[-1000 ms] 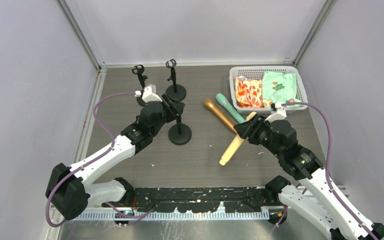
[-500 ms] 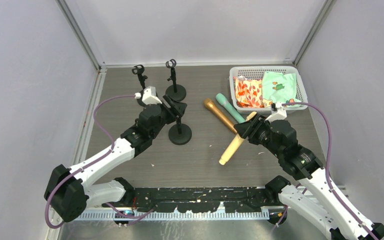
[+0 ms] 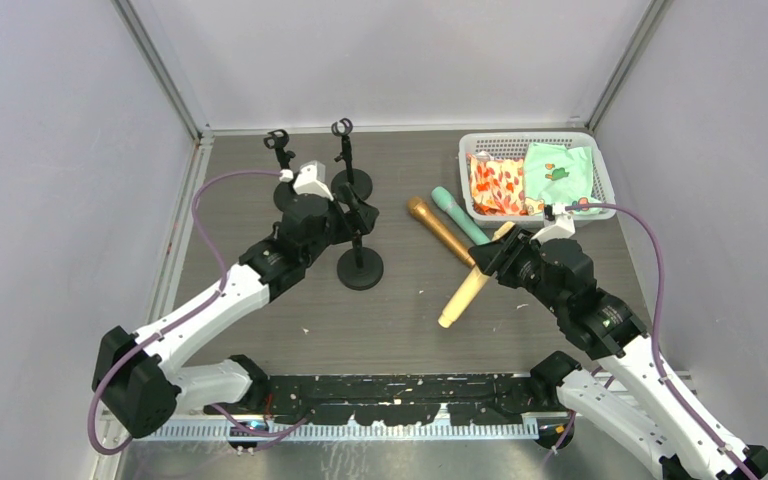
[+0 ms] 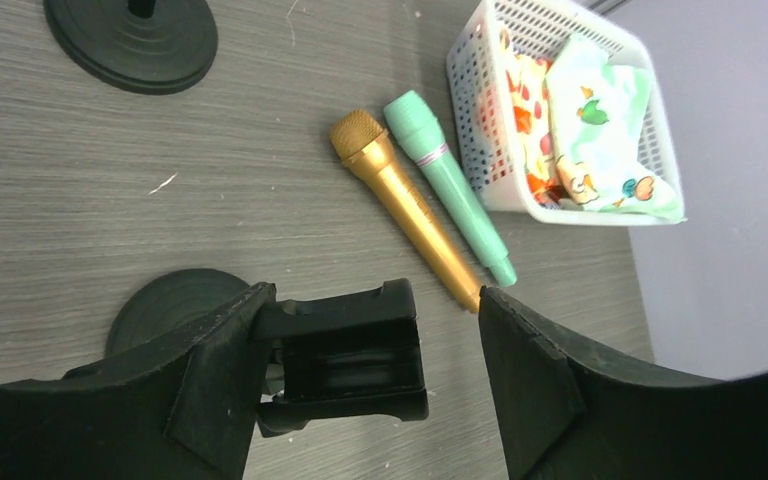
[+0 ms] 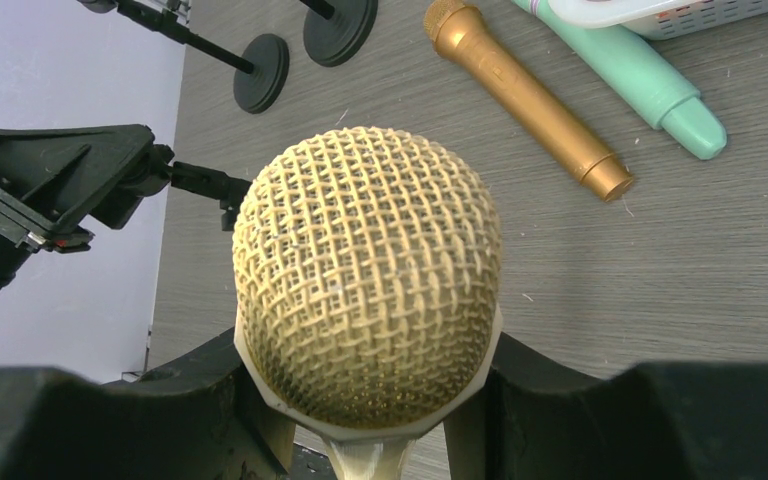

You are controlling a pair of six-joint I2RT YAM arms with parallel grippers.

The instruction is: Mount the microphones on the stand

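Three black stands are on the table; the nearest one has its round base (image 3: pixel 360 268) in front of the other two (image 3: pixel 342 130) (image 3: pixel 278 142). My left gripper (image 3: pixel 360 215) (image 4: pixel 370 305) is open around that stand's clip (image 4: pixel 345 345), which rests against the left finger with a gap to the right one. My right gripper (image 3: pixel 495 255) (image 5: pixel 370 420) is shut on the cream-yellow microphone (image 3: pixel 465 290), just below its mesh head (image 5: pixel 368 270). The golden-brown microphone (image 3: pixel 440 232) (image 4: pixel 400 200) and the mint-green microphone (image 3: pixel 460 215) (image 4: pixel 450 185) lie side by side on the table.
A white basket (image 3: pixel 600 165) (image 4: pixel 465 110) holding patterned cloths stands at the back right, close to the lying microphones. Grey walls close in both sides and the back. The arm bases and a black rail (image 3: pixel 400 395) run along the near edge.
My left gripper has opened its jaws around the stand's clip and its arm has shifted slightly back. The right arm and its microphone have not moved.
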